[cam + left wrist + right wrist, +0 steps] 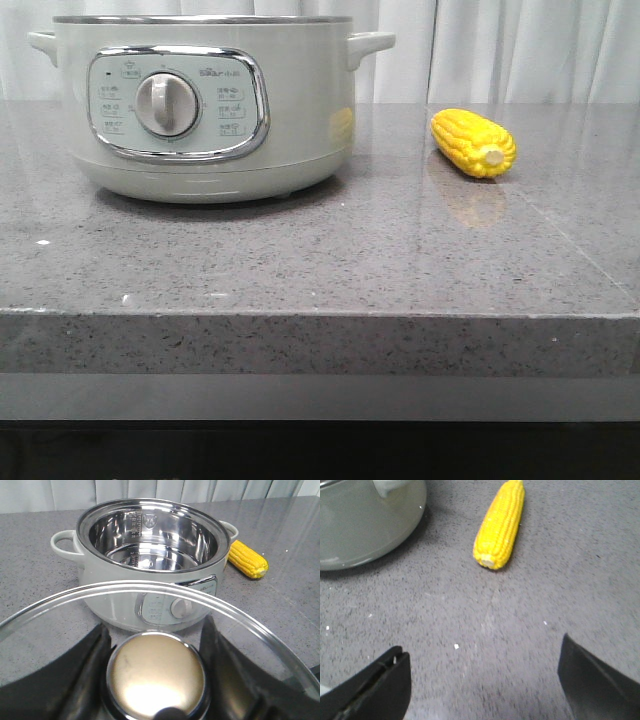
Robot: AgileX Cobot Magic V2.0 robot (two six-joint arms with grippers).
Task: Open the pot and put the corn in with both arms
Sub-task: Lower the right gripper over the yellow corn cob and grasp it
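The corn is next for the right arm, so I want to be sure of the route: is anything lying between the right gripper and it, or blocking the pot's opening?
Nothing visible. Only bare countertop separates the open right gripper from the corn. The pot stands uncovered and looks empty; the left gripper holds the lid by its knob, away from the pot.

You have the pot (205, 105) on the left part of the table (320, 270), with its control panel turned toward you. The corn (474, 143) lies on the table to the right of the pot, apart from it, its stub end pointing toward you. The lid (150, 630) is off the pot and sits in the left gripper (156, 680), in front of the pot and above the table. The right gripper (480, 680) hangs over bare table, nearer to you than the corn.
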